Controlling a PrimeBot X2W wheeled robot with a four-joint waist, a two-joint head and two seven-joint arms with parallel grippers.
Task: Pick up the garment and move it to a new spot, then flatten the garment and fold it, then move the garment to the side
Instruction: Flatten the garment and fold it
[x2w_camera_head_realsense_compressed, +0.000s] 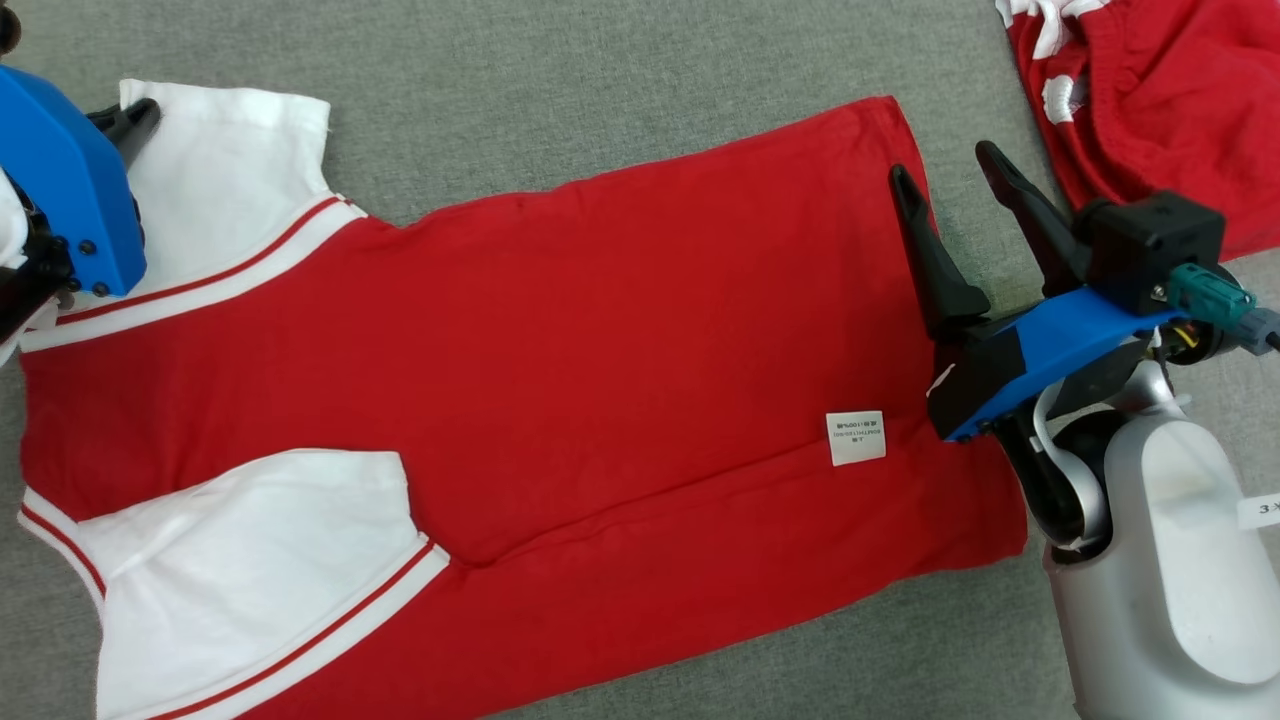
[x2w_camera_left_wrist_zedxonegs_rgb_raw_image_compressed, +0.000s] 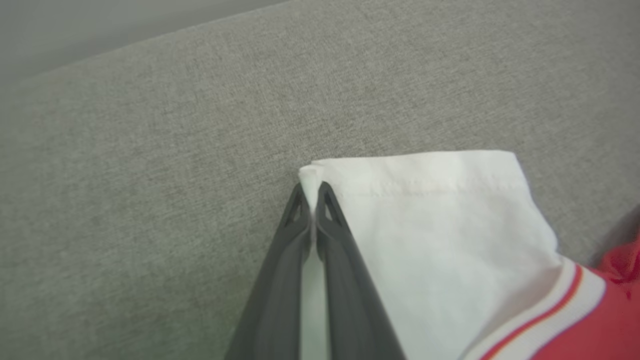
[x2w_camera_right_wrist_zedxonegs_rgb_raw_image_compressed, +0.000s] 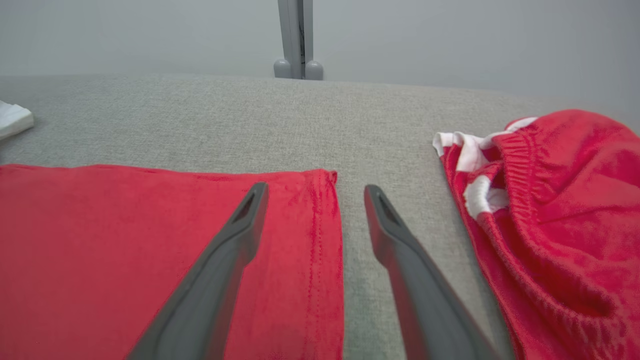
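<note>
Find the garment (x2w_camera_head_realsense_compressed: 560, 330) spread on the grey padded surface (x2w_camera_head_realsense_compressed: 600, 60), sleeve end toward the left, hem toward the right, care label (x2w_camera_head_realsense_compressed: 856, 438) up; judge the pick-and-move as done and flattening as nearly done, with a shallow crease low on the body. Mark the near white sleeve (x2w_camera_head_realsense_compressed: 250, 560) as lying in over the red, possibly a first fold; reckon the main folding and the move aside as left.

Note the left gripper (x2w_camera_left_wrist_zedxonegs_rgb_raw_image_compressed: 311, 200) pinched tight on a corner of the far white sleeve (x2w_camera_left_wrist_zedxonegs_rgb_raw_image_compressed: 430, 215); note the right gripper (x2w_camera_right_wrist_zedxonegs_rgb_raw_image_compressed: 315, 192) spread wide, holding nothing, straddling the hem, one finger over red cloth, one over bare surface.

Spot a second red garment (x2w_camera_head_realsense_compressed: 1150, 90) bunched near the hem, apart from it. As for containers: find both pieces straight on the surface, neither in a bin or basket.
</note>
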